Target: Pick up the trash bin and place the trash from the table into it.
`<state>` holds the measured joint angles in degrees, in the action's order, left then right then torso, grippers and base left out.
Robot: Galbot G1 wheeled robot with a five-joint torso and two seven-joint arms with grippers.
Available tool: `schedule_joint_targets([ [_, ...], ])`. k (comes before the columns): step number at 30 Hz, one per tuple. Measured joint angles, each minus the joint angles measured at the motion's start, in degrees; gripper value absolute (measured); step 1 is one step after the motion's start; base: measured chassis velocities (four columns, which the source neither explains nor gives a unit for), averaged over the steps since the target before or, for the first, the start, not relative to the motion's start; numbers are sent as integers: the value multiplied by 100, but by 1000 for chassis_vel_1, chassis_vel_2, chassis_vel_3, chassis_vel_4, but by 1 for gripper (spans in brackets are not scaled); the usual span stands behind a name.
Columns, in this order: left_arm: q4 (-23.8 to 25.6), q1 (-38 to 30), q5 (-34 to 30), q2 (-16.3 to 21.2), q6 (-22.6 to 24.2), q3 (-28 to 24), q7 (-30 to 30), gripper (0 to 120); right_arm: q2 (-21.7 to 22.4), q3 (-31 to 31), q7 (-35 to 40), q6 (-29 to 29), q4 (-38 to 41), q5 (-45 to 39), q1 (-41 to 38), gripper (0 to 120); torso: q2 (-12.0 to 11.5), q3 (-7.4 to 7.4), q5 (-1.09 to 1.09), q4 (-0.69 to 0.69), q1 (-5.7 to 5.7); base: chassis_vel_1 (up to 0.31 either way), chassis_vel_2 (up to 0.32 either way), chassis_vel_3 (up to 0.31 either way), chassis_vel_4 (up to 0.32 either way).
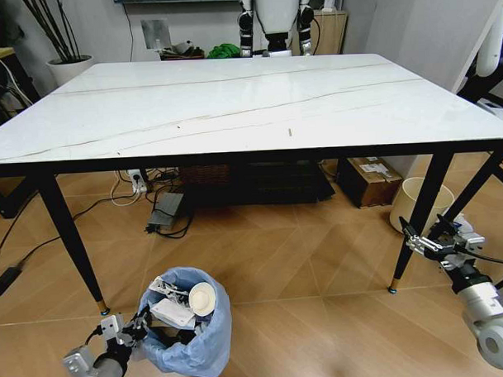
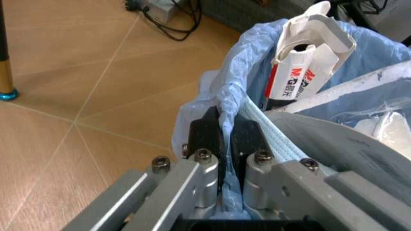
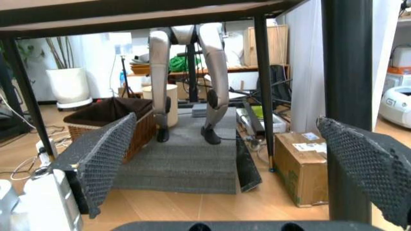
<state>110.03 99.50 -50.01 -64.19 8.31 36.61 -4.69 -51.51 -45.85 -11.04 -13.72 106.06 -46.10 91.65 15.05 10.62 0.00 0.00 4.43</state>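
Head view puts the trash bin on the floor before the desk; my left end effector pinches its bag rim; my right end effector hangs open beside a desk leg.

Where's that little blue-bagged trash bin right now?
In the head view, the trash bin stands on the floor before the table, left side, its rim pinched by the left gripper.

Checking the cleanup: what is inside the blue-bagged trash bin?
The blue-lined trash bin, gripped by the left gripper, holds a white-red cardboard box, paper cup and papers; lower contents are covered.
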Motion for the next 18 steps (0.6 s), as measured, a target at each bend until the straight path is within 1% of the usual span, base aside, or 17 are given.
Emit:
schedule_joint_targets([
  [11,-219,-216,41,-3,10,-131,20,0,0,0,0,0,0,0,0,100,-273,-201,0,0,-72,0,0,0,0],
  [14,-233,-218,52,-6,9,-131,25,0,0,0,0,0,0,0,-1,100,-321,-235,0,0,-86,0,0,0,0],
  [18,-233,-198,66,-4,2,-100,31,0,0,0,0,0,0,0,0,100,-435,-327,0,0,-108,0,0,0,0],
])
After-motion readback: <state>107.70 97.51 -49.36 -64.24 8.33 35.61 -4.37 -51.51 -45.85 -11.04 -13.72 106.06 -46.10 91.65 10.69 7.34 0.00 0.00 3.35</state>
